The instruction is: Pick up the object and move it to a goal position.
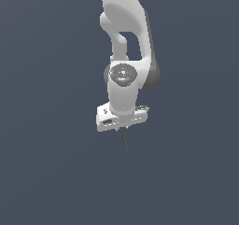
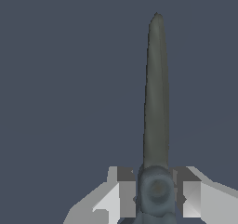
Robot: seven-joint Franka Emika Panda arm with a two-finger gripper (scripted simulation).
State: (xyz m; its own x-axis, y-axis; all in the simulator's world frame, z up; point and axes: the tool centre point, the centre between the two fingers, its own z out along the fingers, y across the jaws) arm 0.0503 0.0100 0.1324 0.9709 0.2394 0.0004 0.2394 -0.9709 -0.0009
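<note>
The white Panda arm (image 1: 125, 46) hangs down against a plain slate-blue background. Its gripper (image 2: 155, 197) pinches a thin, dark grey-green stick (image 2: 155, 93) at one end, a finger (image 2: 125, 193) pressed against each side. In the exterior view the stick (image 1: 124, 139) pokes out below the white gripper bar (image 1: 122, 117), tilted slightly toward that view's right.

White, rounded arm links (image 1: 122, 18) with dark grey joint bands. A glossy grey disc (image 1: 122, 73) caps the wrist above a white rectangular end effector (image 1: 122, 127).
</note>
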